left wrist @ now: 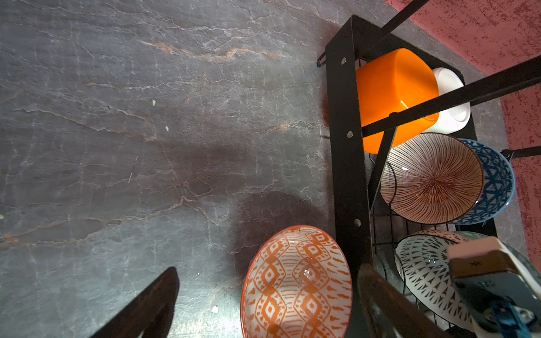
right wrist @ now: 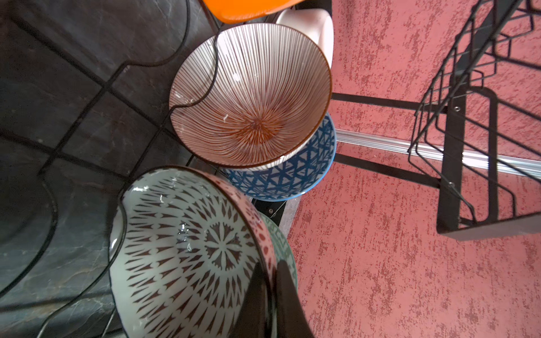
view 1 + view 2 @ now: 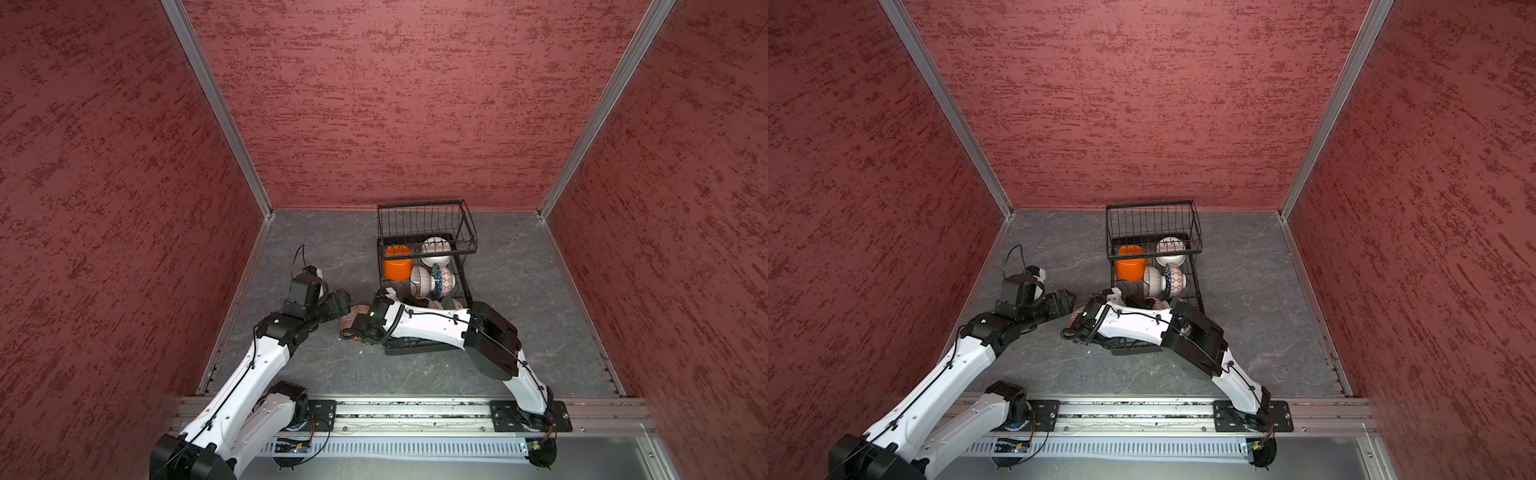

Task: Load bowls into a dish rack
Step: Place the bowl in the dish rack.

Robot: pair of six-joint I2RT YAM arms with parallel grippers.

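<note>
Right jaws pinch patterned bowl [image 2: 181,248] rim; left jaws wide.

The cell is enclosed by a back wall [image 3: 395,104] and two side walls [image 3: 104,208], all finished in a dull red, mottled texture. An aluminium corner profile [image 3: 220,112] runs along each joint between the back wall and a side wall. The floor [image 3: 332,365] is a dark grey, stone-look surface with pale veining. The left wrist view shows faint orange streaks, small white flecks and soft shadows on it. An aluminium rail [image 3: 415,409] borders the near edge of the floor.
</note>
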